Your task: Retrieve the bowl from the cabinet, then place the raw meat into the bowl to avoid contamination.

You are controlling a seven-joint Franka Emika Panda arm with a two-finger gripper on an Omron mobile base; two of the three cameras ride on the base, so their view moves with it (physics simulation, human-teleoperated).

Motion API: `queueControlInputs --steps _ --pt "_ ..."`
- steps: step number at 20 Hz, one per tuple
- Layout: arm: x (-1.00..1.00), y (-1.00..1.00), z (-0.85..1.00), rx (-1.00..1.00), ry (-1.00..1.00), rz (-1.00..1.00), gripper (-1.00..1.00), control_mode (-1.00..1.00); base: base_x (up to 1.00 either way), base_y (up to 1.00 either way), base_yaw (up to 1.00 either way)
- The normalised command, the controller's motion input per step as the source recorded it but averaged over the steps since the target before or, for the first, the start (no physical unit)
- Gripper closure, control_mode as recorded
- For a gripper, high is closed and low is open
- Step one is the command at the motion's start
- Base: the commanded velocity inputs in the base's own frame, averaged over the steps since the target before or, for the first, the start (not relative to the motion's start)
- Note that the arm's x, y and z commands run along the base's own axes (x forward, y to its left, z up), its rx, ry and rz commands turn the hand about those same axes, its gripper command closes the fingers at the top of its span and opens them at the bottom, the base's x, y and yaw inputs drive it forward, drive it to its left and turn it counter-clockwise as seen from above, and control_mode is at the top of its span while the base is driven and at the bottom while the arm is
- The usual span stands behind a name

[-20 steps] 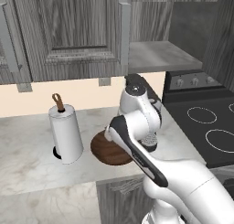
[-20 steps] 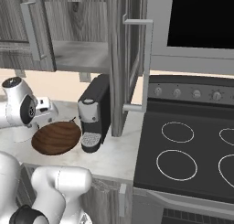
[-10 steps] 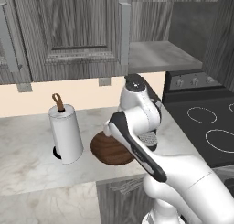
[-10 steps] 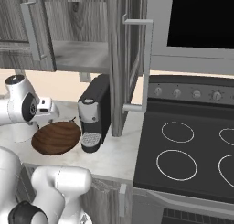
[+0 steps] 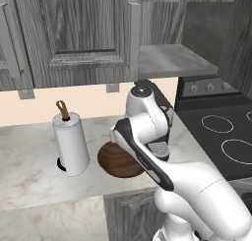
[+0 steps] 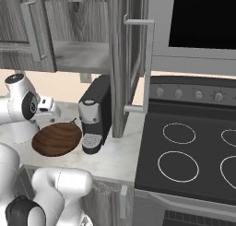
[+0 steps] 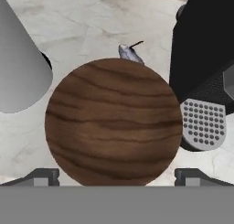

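Looking down through the hand view, I am seeing the bowl (image 7: 113, 122) sitting on the marble counter (image 7: 91, 22), directly below the gripper (image 7: 117, 176). Its fingertips (image 7: 43, 176) are standing wide apart at either side of the bowl's near edge, gripping nothing. The raw meat (image 7: 129, 53) is lying on the counter at the bowl's 12 o'clock, just beside its rim; I cannot tell whether it is touching. The coffee machine (image 7: 203, 67) is standing at the bowl's 3 o'clock, its drip tray just beside the rim. The paper-towel roll (image 7: 20, 67) is standing at 10 o'clock. In the right base view, the cabinet (image 6: 83, 54) is hanging open above the counter, its shelf bare.
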Motion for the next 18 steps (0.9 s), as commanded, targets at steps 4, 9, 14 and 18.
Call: queueControlInputs --steps 4,9,14,18 --pt "0.1 0.0 0.0 0.0 0.0 -0.02 -1.0 -1.0 0.0 0.0 0.0" --pt "0.13 0.0 -0.01 0.01 0.0 0.0 -1.0 -1.0 0.0 0.0 0.0" --pt "0.02 0.0 -0.02 0.0 0.0 0.0 -1.0 -1.0 0.0 0.0 0.0" --pt "0.07 -0.01 -0.01 0.01 0.0 0.0 -1.0 -1.0 0.0 0.0 0.0"
